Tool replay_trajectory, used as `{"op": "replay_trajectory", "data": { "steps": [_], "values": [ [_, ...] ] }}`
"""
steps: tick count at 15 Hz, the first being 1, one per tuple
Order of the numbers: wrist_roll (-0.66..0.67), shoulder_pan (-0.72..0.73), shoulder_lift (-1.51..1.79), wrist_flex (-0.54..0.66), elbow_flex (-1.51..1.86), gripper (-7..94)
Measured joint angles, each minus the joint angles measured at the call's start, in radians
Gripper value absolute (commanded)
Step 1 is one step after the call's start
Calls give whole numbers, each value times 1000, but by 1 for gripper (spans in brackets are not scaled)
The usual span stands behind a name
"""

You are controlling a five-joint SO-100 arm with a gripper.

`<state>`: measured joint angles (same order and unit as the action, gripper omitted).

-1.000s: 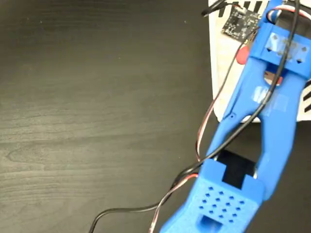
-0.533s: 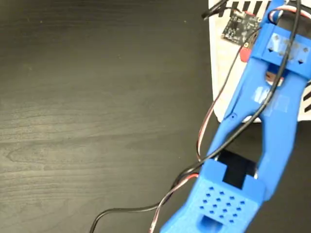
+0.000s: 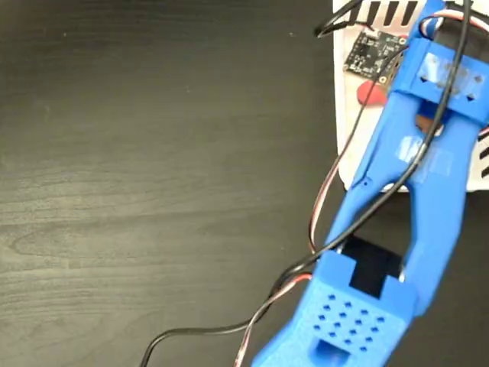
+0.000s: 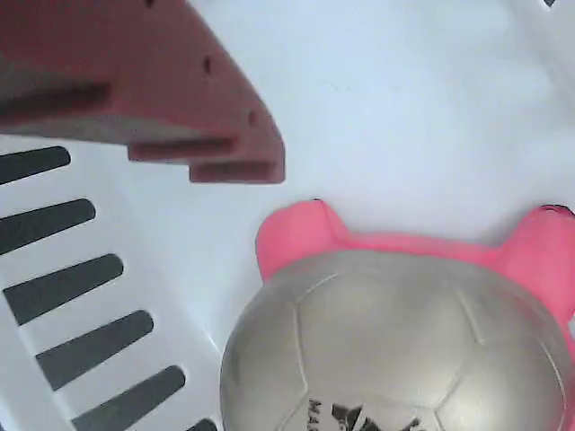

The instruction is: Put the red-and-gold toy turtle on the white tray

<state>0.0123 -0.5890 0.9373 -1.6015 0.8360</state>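
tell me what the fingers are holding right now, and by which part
Nothing, as far as shows. In the wrist view the one visible finger stands clear of the turtle, which sits on the white tray; no pad touches its shell.

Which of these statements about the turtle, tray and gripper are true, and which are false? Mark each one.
1. The toy turtle lies on the white tray. True.
2. The tray has black stripes along an edge. True.
3. The turtle's shell is plain, with no print. False: dark lettering shows on it in the wrist view.
4. The gripper's finger presses on the shell. False: it is clear of the turtle.
5. The arm is green. False: it is blue.
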Motion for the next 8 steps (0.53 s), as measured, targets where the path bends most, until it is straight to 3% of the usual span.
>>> {"op": "replay_trajectory", "data": {
  "steps": [3,8],
  "values": [
    [-17,41,109,26,2,0],
    [-160,227,518,199,281,0]
  ]
}}
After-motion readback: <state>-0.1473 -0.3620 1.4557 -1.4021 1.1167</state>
